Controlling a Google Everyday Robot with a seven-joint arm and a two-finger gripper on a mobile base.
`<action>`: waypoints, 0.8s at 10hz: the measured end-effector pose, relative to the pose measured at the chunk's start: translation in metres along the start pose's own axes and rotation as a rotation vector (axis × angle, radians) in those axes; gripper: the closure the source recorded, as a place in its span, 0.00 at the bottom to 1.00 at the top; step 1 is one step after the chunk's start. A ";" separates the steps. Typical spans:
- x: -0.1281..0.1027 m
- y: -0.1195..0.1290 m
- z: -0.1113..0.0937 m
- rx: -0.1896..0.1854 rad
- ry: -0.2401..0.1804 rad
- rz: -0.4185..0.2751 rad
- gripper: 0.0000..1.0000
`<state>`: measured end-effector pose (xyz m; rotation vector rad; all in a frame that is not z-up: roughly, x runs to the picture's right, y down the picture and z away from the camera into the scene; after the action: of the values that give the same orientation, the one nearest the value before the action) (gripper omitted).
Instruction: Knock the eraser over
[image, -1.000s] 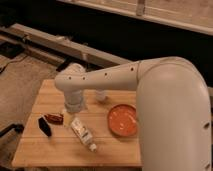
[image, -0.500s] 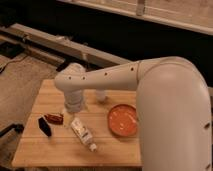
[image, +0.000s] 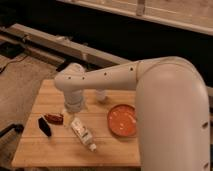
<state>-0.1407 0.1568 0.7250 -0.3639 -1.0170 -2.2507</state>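
The eraser (image: 44, 126) is a small black block standing tilted near the left edge of the wooden table (image: 60, 150). My gripper (image: 70, 109) hangs below the white wrist over the table's left middle, up and to the right of the eraser and not touching it. The big white arm reaches in from the right.
A reddish-brown shiny wrapped item (image: 54, 118) lies just right of the eraser. A white squeeze tube (image: 82, 133) lies diagonally in the middle. An orange bowl (image: 122, 120) sits to the right. A white cup (image: 101, 95) stands behind the arm. Dark floor and rails lie beyond the table.
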 end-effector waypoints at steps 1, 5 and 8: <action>0.011 -0.004 0.003 -0.036 -0.028 -0.012 0.20; 0.043 -0.006 0.011 -0.136 -0.087 -0.023 0.20; 0.068 -0.002 0.014 -0.208 -0.093 -0.017 0.20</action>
<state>-0.1933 0.1388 0.7660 -0.5550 -0.8353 -2.3811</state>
